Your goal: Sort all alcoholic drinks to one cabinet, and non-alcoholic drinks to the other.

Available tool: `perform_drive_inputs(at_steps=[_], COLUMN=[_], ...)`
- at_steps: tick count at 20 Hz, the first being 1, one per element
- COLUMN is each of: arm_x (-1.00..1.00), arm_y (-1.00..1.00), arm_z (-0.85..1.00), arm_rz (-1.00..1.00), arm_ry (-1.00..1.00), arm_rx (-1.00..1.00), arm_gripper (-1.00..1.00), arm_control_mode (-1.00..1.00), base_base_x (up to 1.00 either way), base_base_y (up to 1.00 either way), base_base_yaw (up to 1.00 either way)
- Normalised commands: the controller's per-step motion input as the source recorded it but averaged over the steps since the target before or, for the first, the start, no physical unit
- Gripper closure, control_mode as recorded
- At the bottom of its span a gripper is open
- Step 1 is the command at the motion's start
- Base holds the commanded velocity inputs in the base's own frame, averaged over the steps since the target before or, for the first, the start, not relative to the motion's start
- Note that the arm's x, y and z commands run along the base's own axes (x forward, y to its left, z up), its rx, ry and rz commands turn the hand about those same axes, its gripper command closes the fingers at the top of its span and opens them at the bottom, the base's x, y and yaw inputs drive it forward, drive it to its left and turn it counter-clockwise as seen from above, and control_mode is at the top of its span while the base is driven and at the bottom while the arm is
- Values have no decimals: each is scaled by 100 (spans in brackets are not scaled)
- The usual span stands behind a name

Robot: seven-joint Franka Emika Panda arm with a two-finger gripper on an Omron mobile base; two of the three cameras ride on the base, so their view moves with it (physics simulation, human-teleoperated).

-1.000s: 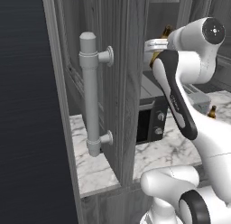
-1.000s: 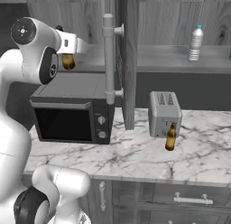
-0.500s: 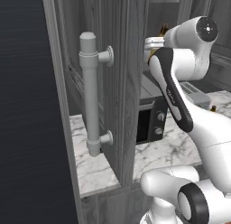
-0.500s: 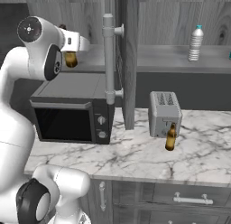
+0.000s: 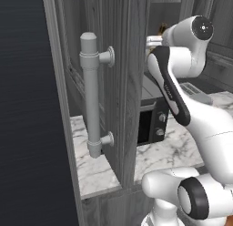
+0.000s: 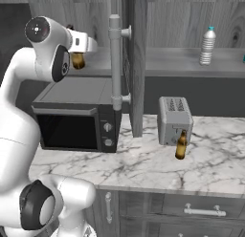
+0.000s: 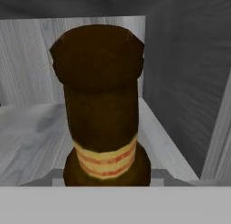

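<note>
In the left base view the open cabinet door [image 5: 123, 84] stands edge-on in front, its pale bar handle [image 5: 91, 95] upright on the near face; behind it the white arm reaches up toward the cabinet, and a sliver of amber bottle [image 5: 162, 28] shows just past the wrist, above the microwave [image 5: 152, 118] on the marble tabletop [image 5: 98, 172]. In the right base view the gripper [image 6: 78, 53] is at the left cabinet's shelf [image 6: 98, 66], clenched on that beer bottle [image 6: 78, 60], which hangs upright just over the shelf above the microwave [image 6: 76, 119]. The door [image 6: 136, 64] juts out between the two cabinets. A second beer bottle [image 6: 181, 145] stands on the tabletop [image 6: 143, 164], just in front of the toaster [image 6: 174, 120]. The clear water bottle [image 6: 206, 46] stands on the right cabinet's shelf [image 6: 191, 64]. In the hand view the held bottle [image 7: 101, 105] is seen from its cap down, its striped label low, with the grey shelf [image 7: 31, 142] and cabinet walls [image 7: 185, 83] around it.
</note>
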Motion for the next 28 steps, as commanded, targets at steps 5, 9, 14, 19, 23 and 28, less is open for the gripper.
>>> perform_drive_inputs(at_steps=[5, 9, 14, 19, 23, 28], arm_x=[23, 22, 18, 18, 16, 15], arm_y=[0, 0, 0, 0, 0, 0], arm_z=[0, 0, 0, -2, -1, -6], arm_rz=[-1, -1, -2, -2, -2, -2], arm_ry=[0, 0, 0, 0, 0, 0], arm_rx=[0, 0, 0, 0, 0, 0], arm_gripper=[100, 100, 100, 100, 100, 100], arm_control_mode=[-100, -100, -100, -100, -100, -100], base_base_x=[0, 0, 0, 0, 0, 0], base_base_y=[0, 0, 0, 0, 0, 0], base_base_yaw=[0, 0, 0, 0, 0, 0])
